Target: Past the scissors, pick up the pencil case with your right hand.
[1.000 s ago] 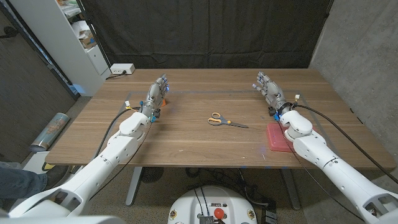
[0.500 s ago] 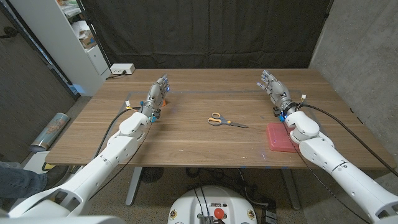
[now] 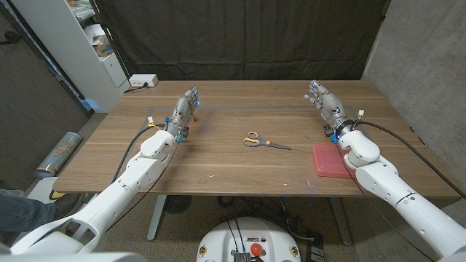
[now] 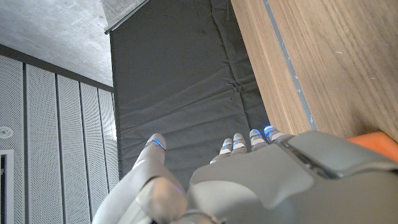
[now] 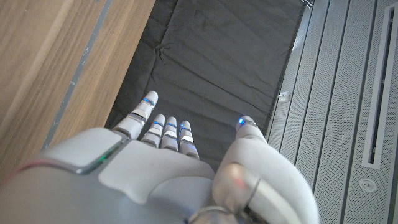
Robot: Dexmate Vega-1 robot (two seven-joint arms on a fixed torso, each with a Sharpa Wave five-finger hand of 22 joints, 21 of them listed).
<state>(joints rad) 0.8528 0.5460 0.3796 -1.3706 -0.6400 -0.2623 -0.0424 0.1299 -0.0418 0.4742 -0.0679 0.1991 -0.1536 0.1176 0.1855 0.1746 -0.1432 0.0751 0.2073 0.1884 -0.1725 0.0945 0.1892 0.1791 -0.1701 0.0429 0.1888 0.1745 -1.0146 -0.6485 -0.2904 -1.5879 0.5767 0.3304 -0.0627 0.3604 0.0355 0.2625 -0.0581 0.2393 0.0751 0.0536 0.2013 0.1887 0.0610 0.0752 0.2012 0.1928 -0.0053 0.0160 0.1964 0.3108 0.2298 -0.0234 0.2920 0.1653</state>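
Nothing picked yet: my right hand (image 3: pixel 325 104), fingers spread and empty, is raised beyond the flat pink pencil case (image 3: pixel 329 160), lower right.

We count on the wooden table (image 3: pixel 218 156): one pair of scissors (image 3: pixel 264 141), one pink pencil case (image 3: pixel 329 160), two robot hands, left hand (image 3: pixel 185 110) and right hand (image 3: pixel 325 105), one white box (image 3: pixel 143 81).
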